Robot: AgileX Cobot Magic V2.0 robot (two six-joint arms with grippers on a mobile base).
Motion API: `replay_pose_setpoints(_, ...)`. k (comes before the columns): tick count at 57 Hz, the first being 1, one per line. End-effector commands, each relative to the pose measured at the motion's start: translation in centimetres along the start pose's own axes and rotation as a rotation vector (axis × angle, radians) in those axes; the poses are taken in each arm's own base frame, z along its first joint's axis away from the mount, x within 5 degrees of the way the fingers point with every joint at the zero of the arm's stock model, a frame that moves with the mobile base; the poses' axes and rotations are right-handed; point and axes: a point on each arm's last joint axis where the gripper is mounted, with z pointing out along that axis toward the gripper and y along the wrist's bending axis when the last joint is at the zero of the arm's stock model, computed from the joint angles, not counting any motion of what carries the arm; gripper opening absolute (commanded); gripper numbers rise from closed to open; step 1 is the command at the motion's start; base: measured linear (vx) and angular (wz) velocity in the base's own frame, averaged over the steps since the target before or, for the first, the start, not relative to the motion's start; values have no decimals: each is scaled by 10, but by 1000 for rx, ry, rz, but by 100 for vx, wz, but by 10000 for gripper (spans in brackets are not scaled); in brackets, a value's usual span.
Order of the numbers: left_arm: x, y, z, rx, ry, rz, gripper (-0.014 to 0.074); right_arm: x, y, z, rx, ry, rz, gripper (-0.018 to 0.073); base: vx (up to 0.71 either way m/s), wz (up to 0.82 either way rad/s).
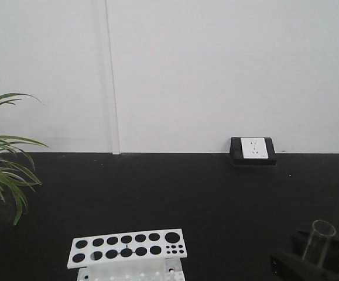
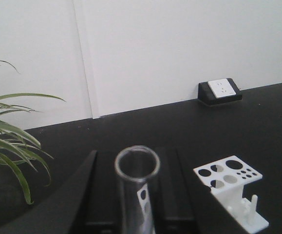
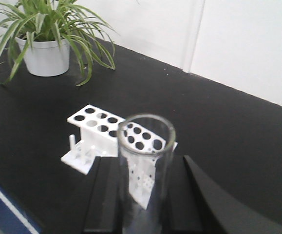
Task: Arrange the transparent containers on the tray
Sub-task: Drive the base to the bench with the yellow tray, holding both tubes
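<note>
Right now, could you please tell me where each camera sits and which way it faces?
Front: on the robot, facing the wall across the black table; right end effector and right tube at lower right.
Left wrist: behind the left end effector and left tube, facing the wall.
Right wrist: behind the right end effector, facing the plant.
All share the white rack.

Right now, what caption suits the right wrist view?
Right gripper holding a clear test tube over a black table, white rack and potted plant beyond.

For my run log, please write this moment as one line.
left gripper: holds tube | right gripper: holds second tube | rack: on table
</note>
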Motion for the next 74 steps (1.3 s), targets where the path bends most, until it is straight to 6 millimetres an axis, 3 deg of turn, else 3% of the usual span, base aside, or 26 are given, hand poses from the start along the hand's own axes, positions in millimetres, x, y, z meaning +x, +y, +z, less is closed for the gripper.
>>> replay_pose_setpoints(1,-19,-2,-2,17,-114,-4,69,-17,0,-5,-6,-114,-18,-11,-23,4)
replay_pose_setpoints(74,-19,-2,-2,17,-113,-4,68,-17,0,-5,-6,-114,-18,-11,-32,5)
